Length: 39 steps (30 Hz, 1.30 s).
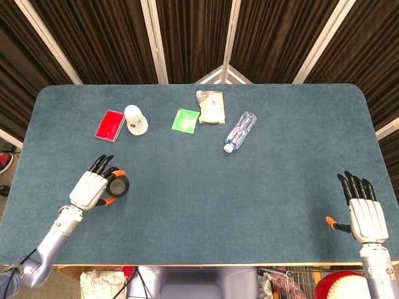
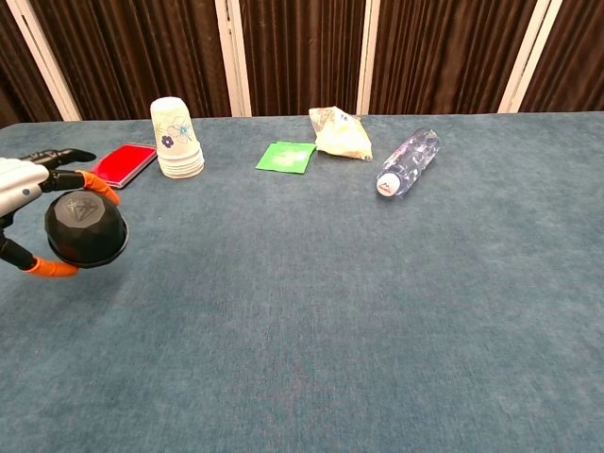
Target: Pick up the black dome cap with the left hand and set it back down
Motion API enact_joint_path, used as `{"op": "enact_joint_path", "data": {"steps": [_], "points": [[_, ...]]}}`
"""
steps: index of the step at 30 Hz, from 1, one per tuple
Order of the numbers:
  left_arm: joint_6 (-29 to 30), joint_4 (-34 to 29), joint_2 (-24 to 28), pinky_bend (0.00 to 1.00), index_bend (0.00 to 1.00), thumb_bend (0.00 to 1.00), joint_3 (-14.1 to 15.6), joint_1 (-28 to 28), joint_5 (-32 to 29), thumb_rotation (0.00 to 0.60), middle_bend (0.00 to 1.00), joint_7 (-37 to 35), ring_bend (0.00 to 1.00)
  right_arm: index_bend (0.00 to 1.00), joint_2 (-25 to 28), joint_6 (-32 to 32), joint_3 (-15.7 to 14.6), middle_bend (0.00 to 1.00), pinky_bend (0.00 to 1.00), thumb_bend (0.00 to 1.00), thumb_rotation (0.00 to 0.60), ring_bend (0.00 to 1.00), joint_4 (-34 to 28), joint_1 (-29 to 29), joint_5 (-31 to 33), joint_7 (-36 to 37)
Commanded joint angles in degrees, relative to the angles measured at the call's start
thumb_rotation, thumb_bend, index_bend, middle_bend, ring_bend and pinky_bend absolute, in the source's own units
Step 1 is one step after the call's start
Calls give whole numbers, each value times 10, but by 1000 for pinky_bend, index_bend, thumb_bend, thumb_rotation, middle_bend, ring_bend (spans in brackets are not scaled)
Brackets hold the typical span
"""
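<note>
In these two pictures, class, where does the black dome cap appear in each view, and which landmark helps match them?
Head view: black dome cap lower left, in the left hand.
Chest view: cap at far left edge.
Shared landmark: the stacked paper cups beyond it.

Even overhead light, both views sharp

Soft light is falling evenly on the table (image 1: 249,187), casting only faint shadows under objects; the plastic bottle (image 2: 408,160) is catching small glints, while the curtains (image 1: 187,37) along the top are staying dark
</note>
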Motion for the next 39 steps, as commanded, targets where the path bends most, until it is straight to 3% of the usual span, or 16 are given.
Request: {"op": "enact_joint_path", "data": {"steps": [1, 8, 18, 24, 31, 39], "points": [[-10, 8, -14, 0, 394, 484, 6, -6, -16, 600, 440, -72, 0, 42, 0, -1, 0, 24, 10, 153, 600, 43, 0, 0, 0, 0], [-47, -1, -12, 0, 385, 484, 11, -14, -42, 600, 406, -119, 0, 42, -1, -1, 0, 23, 11, 153, 600, 43, -1, 1, -1, -1], [-86, -2, -24, 0, 372, 453, 15, -30, -62, 600, 337, -134, 0, 42, -6, -4, 1, 24, 10, 153, 600, 43, 3, 3, 5, -6], [-92, -5, -28, 0, 344, 408, 21, -36, -59, 600, 216, -132, 0, 42, -4, -6, 1, 23, 11, 153, 600, 43, 3, 3, 6, -3], [-112, -17, -19, 0, 184, 329, 36, -45, -57, 600, 15, -128, 0, 42, -2, -6, 2, 23, 11, 153, 600, 43, 1, 4, 5, -2], [-93, -31, -11, 0, 167, 328, 44, -50, -41, 600, 0, -126, 0, 42, -4, -8, 0, 24, 10, 153, 600, 43, 2, 4, 5, -2]]}}
